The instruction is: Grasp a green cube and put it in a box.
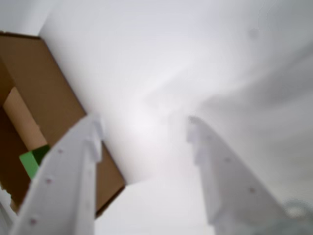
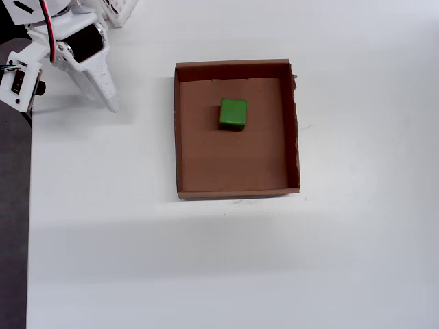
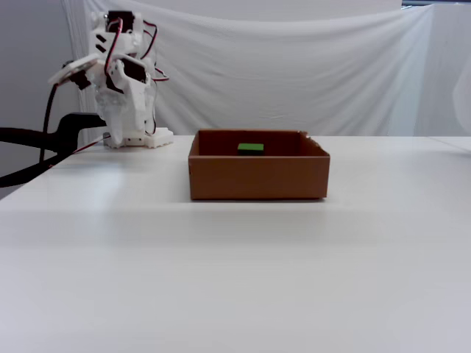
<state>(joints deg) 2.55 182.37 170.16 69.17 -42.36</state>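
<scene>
The green cube (image 2: 233, 114) lies inside the box (image 2: 177, 137), in its far half, resting flat on the floor. In the fixed view only the cube's top (image 3: 250, 148) shows above the box's front wall (image 3: 257, 176). My gripper (image 2: 104, 92) is pulled back near the arm's base, well left of the box and apart from it. In the wrist view the gripper (image 1: 144, 125) is open and empty, its white fingers spread over bare white table. The box (image 1: 49, 88) and part of the cube (image 1: 33, 160) show at the left of that view.
The arm's base (image 3: 136, 136) stands at the table's back left corner. The table's left edge (image 2: 29, 205) borders a dark strip. A black cable (image 3: 44, 136) hangs left of the arm. A white cloth (image 3: 294, 66) backs the table.
</scene>
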